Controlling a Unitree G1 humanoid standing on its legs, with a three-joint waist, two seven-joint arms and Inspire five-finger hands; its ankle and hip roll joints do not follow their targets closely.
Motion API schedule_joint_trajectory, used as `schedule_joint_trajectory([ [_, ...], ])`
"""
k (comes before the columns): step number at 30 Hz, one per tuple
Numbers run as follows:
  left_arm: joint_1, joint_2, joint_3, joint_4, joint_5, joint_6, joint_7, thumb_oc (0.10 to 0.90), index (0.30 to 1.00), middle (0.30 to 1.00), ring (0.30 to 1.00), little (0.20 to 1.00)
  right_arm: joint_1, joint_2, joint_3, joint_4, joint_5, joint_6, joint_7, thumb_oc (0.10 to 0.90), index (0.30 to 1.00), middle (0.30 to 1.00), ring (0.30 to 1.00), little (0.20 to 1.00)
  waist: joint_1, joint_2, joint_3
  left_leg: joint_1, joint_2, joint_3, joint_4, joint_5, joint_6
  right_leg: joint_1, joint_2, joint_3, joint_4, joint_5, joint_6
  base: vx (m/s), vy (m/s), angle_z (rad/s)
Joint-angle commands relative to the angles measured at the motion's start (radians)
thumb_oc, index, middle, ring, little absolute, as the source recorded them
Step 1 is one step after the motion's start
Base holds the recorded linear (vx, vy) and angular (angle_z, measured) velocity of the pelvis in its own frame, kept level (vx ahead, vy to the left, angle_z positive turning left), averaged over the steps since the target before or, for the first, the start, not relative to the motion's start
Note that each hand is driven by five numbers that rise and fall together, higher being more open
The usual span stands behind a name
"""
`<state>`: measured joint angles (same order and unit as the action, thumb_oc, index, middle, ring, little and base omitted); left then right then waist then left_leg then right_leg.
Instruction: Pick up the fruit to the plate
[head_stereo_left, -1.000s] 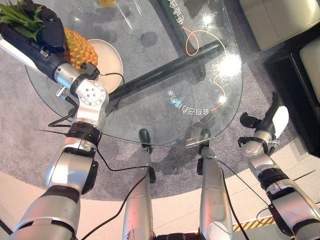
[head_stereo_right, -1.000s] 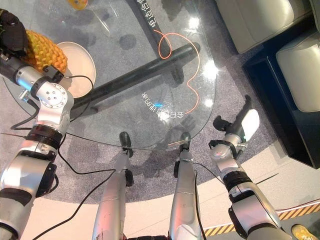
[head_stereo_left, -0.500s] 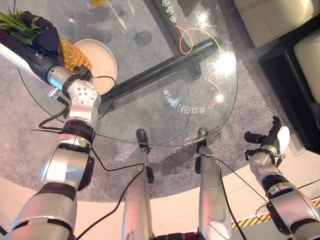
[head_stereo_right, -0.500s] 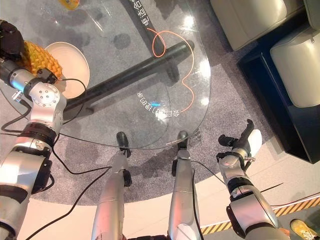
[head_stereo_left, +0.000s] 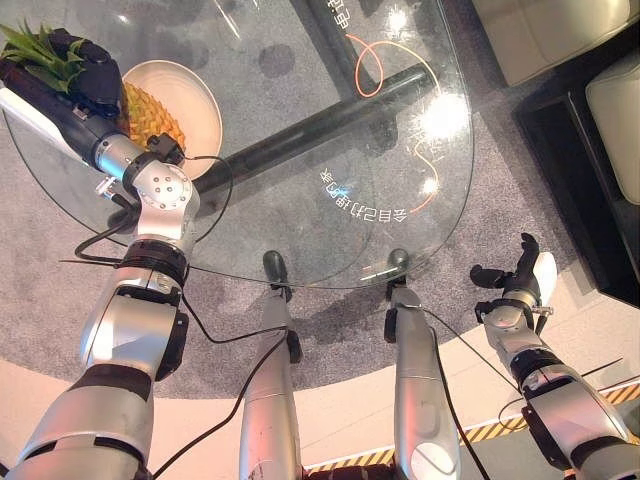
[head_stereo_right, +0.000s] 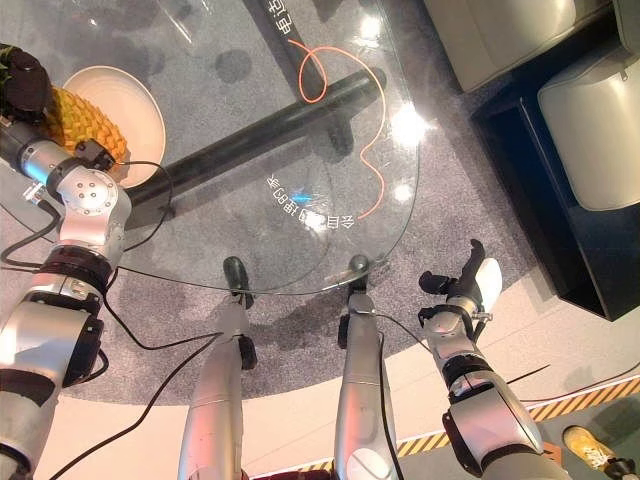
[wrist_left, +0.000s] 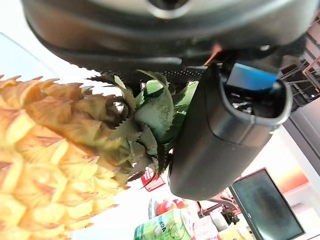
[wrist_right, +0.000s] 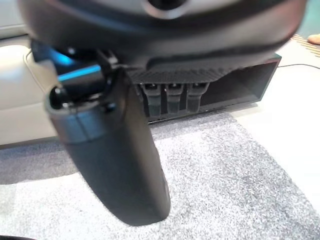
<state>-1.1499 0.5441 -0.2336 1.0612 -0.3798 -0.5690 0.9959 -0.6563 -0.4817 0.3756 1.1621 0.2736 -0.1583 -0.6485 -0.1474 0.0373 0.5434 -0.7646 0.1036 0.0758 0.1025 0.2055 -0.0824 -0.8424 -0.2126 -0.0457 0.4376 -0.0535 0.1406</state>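
Over plate (head_stereo_left: 195, 100), left-hand-held (head_stereo_left: 85, 75) pineapple (head_stereo_left: 150, 115).

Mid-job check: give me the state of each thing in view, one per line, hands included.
Pineapple: held at its leafy crown, body over the plate's rim.
Plate: upright on the glass table.
Left hand: shut on the pineapple's crown.
Right hand: open, idle beyond the table's edge.

left robot hand (head_stereo_left: 85, 75) gripping, right robot hand (head_stereo_left: 520, 275) relaxed
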Motion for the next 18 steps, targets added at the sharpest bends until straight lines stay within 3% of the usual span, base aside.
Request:
schedule_joint_trajectory([
  [1, -0.183, 0.153, -0.025, 0.025, 0.029, -0.094, 0.024, 0.1, 0.3, 0.3, 0.3, 0.2, 0.028, -0.019, -0.006, 0.014, -0.008, -0.006, -0.03, 0.8, 0.9, 0.9, 0.9, 0.9, 0.01, -0.057, -0.023, -0.019, -0.009, 0.046, 0.201, -0.196, -0.004, 0.019, 0.073, -0.021, -0.115, 0.056, -0.042, 0.0, 0.0, 0.0],
  [18, -0.247, 0.157, -0.086, 0.025, 0.078, -0.081, 0.035, 0.1, 0.3, 0.3, 0.3, 0.2, 0.05, -0.014, 0.003, -0.015, -0.013, -0.009, -0.047, 0.8, 0.9, 0.9, 0.9, 0.9, -0.006, -0.067, -0.023, -0.051, -0.005, 0.049, 0.229, -0.209, 0.001, -0.017, 0.081, -0.005, -0.098, 0.059, -0.042, 0.0, 0.0, 0.0],
])
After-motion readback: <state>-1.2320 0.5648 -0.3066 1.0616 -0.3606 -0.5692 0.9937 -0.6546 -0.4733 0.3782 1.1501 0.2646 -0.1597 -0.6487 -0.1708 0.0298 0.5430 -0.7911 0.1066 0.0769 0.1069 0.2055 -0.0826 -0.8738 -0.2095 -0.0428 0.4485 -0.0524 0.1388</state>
